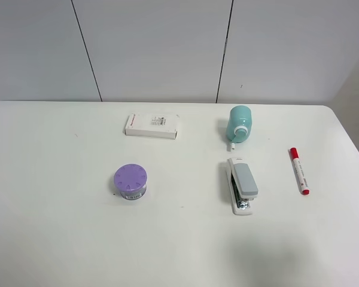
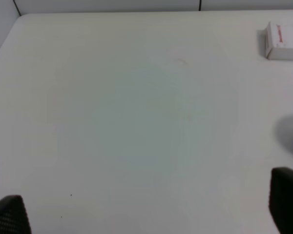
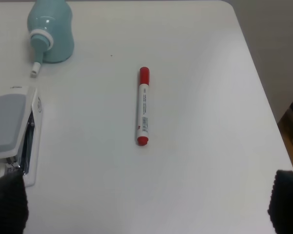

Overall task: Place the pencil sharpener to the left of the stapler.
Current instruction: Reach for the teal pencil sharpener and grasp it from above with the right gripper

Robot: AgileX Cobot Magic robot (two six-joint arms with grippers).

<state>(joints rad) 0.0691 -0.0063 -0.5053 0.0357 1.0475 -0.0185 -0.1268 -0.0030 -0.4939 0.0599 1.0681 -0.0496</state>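
The mint-green pencil sharpener (image 1: 240,122) lies on the white table, its white ring and small crank pointing toward the stapler (image 1: 242,184); it also shows in the right wrist view (image 3: 50,32). The stapler, grey arm on a white base, lies just in front of it and appears again in that view (image 3: 13,132). No arm shows in the exterior high view. My left gripper (image 2: 146,214) is open over bare table, only its dark fingertips (image 2: 10,214) visible. My right gripper (image 3: 146,204) is open too, with nothing between its fingertips (image 3: 7,202).
A purple round container (image 1: 130,181) stands left of the stapler. A white box (image 1: 152,126) lies behind it, also seen as the white box (image 2: 283,41). A red marker (image 1: 298,170), shown again as the marker (image 3: 143,106), lies right of the stapler, near the table's right edge.
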